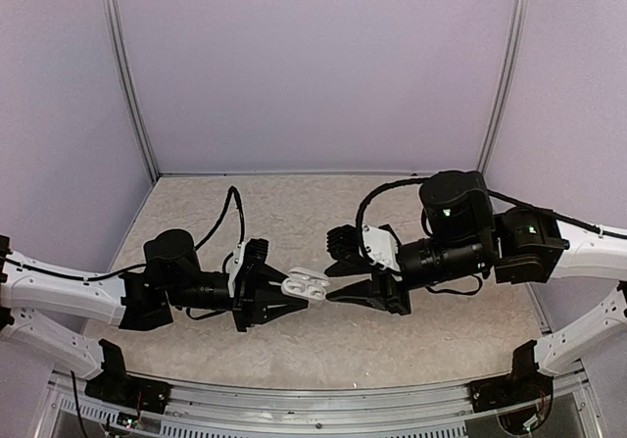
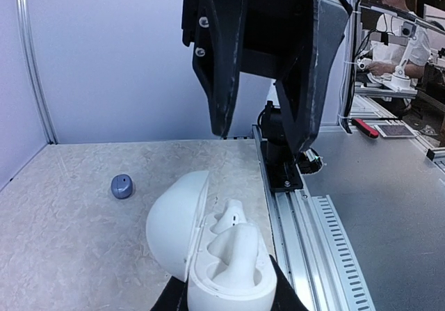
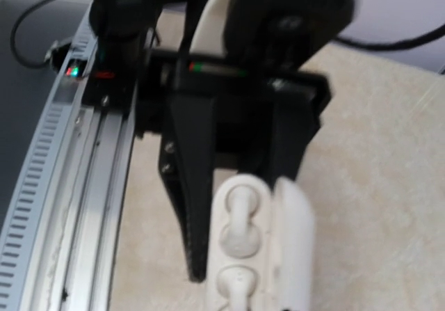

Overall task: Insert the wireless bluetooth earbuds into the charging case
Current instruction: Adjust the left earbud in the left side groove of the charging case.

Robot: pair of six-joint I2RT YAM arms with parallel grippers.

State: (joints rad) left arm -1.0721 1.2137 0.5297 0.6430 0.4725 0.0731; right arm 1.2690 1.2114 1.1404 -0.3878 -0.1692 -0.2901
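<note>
At the tips of the left claw [image 1: 292, 293]: charging case [image 1: 306, 284], open

Clamped on the white case's base, the left claw grips it with narrow jaws, lid swung out to that claw's left. Two white earbuds [image 3: 240, 227] sit in the wells just ahead of its fingertips. Opposite, the right claw [image 1: 331, 269] stands parted and holds nothing, its tips just beside the case. One small rounded blue-grey object [image 2: 122, 186] lies on the table [image 2: 62, 220], ahead-left of the left claw.

Beige table [image 1: 294, 213], alu rail [image 2: 313, 234] at edge; bg person [image 2: 405, 36], maybe seated.
</note>
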